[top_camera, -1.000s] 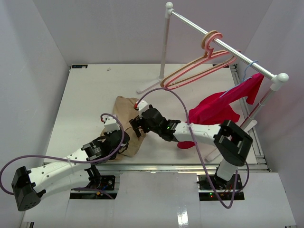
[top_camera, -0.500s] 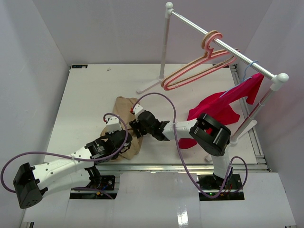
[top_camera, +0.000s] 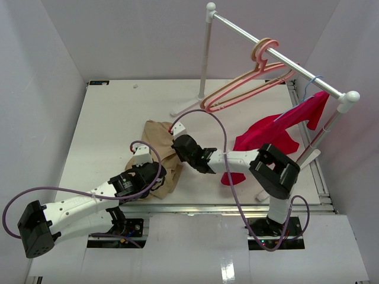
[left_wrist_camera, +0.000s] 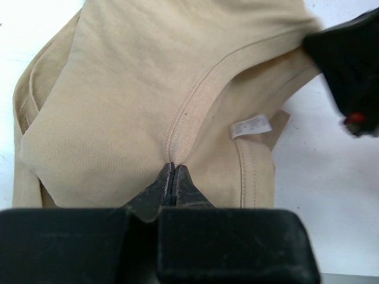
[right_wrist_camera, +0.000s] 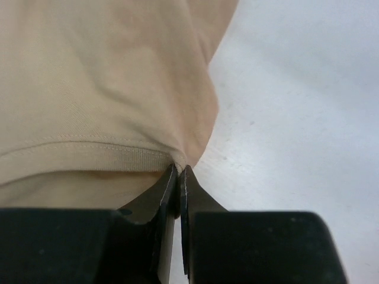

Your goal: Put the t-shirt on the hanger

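Left gripper (left_wrist_camera: pixel 172 173): jaws closed together, pinching a fold of the t-shirt at a stitched seam just beside the neck label.
T-shirt (top_camera: pixel 156 132): tan, crumpled in a heap on the tabletop (top_camera: pixel 106 118), left of centre and near the front edge. It is held at two points.
Right gripper (right_wrist_camera: pixel 179 172): jaws closed together, pinching the t-shirt at the corner of a ribbed edge band. Bare tabletop lies directly to its right.
Hanger (top_camera: pixel 260 89): pink, hooked on the rail (top_camera: pixel 296 66) over the rear right part of the tabletop, beside a peach hanger (top_camera: pixel 264 46). It is well apart from the t-shirt and both grippers.
Magenta garment (top_camera: pixel 266 137): hangs from the right end of the rail and is not involved.
Done: both grippers have a hold on the t-shirt.
Remaining: by judgement, nearly all of the task. The t-shirt is not lifted or spread, the neck opening is not presented, and the hanger is untouched and carries no garment.
Change, left gripper: no difference. It was closed on the fabric one second ago and remains so.
Change, right gripper: it stood wide open over the t-shirt's right side one second ago and has since closed on the fabric. The right arm's elbow has shifted.
Change, hanger: none.
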You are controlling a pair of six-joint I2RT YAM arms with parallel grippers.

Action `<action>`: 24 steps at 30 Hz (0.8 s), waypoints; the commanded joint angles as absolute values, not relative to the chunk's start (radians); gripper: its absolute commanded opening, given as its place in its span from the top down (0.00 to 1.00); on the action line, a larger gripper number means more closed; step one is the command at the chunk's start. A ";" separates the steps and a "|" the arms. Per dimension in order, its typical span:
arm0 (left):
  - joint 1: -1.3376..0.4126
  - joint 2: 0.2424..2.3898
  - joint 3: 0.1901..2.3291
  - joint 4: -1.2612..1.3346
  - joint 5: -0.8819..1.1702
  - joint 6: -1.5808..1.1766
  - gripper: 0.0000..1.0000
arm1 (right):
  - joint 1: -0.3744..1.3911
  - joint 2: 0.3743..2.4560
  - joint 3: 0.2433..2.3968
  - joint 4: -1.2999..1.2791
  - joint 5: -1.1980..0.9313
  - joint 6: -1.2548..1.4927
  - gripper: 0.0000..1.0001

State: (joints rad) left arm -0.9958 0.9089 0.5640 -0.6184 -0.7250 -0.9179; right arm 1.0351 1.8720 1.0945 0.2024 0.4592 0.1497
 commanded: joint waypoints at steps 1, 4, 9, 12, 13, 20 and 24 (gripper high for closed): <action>-0.992 0.897 0.574 -0.583 -0.735 -0.907 1.00 | 1.037 1.720 1.078 0.154 0.606 0.163 0.92; -0.993 0.910 0.575 -0.559 -0.738 -0.894 1.00 | 1.054 1.665 1.071 0.094 0.658 0.186 0.92; -0.992 0.968 0.583 -0.525 -0.746 -0.892 1.00 | 1.086 1.541 1.052 0.015 0.692 0.214 0.92; -0.992 0.993 0.587 -0.509 -0.739 -0.893 0.87 | 1.099 1.509 1.048 0.002 0.659 0.212 0.92; -0.992 0.998 0.589 -0.500 -0.733 -0.889 0.75 | 1.103 1.501 1.049 0.002 0.651 0.211 0.92; -0.993 0.964 0.552 -0.358 -0.656 -0.768 0.36 | 1.141 1.489 1.078 -0.030 0.624 0.210 0.92; -0.994 0.988 0.554 -0.341 -0.645 -0.738 0.36 | 1.141 1.482 1.088 -0.034 0.630 0.223 0.92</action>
State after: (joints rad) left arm -0.9958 0.9856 0.5624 -0.4017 -0.6707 -0.7994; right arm 1.1369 1.5120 1.0504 -0.0346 0.6178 0.2021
